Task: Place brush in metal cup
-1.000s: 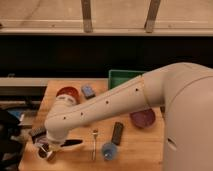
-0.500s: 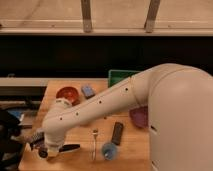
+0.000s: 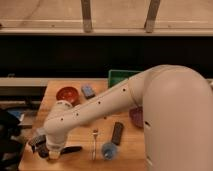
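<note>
Gripper (image 3: 42,146) jaws beside slim black brush (image 3: 69,149)

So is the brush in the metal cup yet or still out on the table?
Not on the table: the brush is held up over its front-left corner, just right of the gripper. No metal cup is visible; the arm may hide it.

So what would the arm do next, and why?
Probably open the jaws: the gripper sits low at the table's front-left corner, right at the brush, which it holds up off the table. The metal cup isn't clearly visible.
</note>
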Controlling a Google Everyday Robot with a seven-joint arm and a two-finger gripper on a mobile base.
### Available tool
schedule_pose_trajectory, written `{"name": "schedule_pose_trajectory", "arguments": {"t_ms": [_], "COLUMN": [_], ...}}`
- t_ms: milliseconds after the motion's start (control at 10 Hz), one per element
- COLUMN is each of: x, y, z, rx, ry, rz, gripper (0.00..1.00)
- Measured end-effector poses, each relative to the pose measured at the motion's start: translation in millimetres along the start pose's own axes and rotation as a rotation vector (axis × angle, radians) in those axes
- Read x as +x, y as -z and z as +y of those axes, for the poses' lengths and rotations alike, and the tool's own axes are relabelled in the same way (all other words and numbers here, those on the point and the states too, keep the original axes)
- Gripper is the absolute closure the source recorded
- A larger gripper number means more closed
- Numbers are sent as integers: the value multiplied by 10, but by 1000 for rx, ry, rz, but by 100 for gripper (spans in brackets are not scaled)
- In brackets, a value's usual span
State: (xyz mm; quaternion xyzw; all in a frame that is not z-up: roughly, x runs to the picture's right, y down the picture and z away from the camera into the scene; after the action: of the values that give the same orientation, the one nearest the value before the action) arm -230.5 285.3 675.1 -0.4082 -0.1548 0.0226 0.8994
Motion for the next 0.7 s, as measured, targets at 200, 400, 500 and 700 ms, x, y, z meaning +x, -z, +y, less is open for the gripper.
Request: {"name": "schedule_pose_trajectory", "arguments": {"t_ms": [200,400,500,700], "x": [25,32,33,32], "y": [-20,-33,-38,-48], "z": [-50,-74,-82,-99], "rx": [-5,-10,-13,-17], "ry": [-7,-12,-14,-16], "rz": [6,7,7,6], "gripper": [100,89,79,57]}}
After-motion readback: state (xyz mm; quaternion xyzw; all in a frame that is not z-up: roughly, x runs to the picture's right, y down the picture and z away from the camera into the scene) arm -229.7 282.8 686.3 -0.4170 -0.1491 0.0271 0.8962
